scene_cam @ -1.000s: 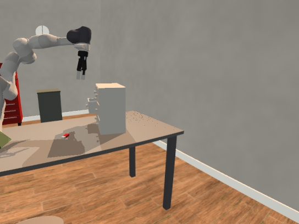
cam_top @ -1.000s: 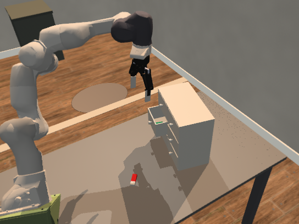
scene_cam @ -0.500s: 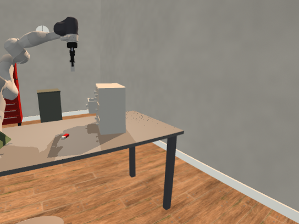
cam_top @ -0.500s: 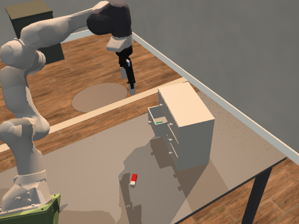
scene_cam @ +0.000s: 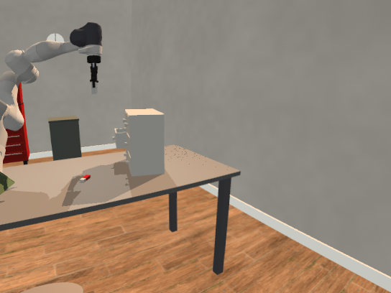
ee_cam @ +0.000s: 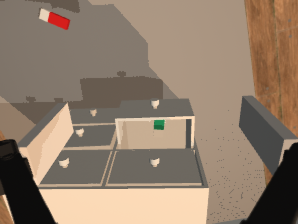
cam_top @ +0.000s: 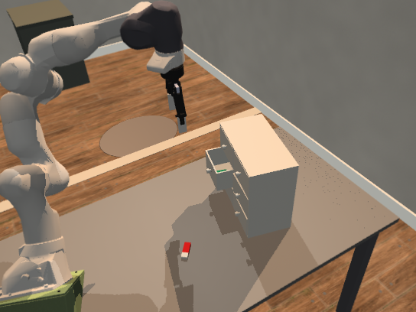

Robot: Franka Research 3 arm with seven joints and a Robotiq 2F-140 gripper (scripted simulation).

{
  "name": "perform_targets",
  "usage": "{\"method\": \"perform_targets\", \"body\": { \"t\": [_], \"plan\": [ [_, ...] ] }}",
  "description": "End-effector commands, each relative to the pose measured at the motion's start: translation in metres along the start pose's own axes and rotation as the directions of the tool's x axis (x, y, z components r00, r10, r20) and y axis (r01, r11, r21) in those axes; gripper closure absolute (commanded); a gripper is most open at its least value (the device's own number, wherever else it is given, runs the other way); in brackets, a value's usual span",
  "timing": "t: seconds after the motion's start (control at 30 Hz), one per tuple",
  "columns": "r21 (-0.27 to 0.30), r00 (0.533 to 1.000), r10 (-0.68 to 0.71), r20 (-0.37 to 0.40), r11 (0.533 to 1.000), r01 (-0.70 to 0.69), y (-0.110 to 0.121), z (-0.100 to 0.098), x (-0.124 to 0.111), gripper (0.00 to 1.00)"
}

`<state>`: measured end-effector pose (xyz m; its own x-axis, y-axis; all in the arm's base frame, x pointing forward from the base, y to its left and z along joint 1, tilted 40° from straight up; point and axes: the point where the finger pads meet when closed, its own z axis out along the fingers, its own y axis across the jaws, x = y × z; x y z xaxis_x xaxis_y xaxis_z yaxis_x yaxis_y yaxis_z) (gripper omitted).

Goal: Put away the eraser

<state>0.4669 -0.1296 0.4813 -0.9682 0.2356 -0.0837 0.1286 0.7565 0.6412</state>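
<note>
A red and white eraser lies flat on the table in front of the small chest. It also shows in the exterior view and at the top left of the wrist view. The chest stands upright with several knobbed drawers. One middle-row drawer is pulled part way out, and a small green thing lies inside it. The other drawers look pushed in. My gripper hangs high in the air, above and in front of the chest, open and empty; it shows in the exterior view too.
The chest stands near the table's far edge, close to the wall. A dark cabinet stands on the floor behind the table. A round mat lies on the floor. My green base sits at the table's near left corner.
</note>
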Motion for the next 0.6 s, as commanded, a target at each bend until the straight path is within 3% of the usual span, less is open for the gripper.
{"method": "perform_targets", "body": {
  "t": [0.0, 0.57],
  "plan": [
    [-0.004, 1.0, 0.015, -0.001, 1.0, -0.015, 0.0008, 0.0, 0.0015, 0.0],
    [0.0, 1.0, 0.004, 0.0, 1.0, -0.004, -0.0006, 0.0008, 0.0002, 0.0]
  ]
}}
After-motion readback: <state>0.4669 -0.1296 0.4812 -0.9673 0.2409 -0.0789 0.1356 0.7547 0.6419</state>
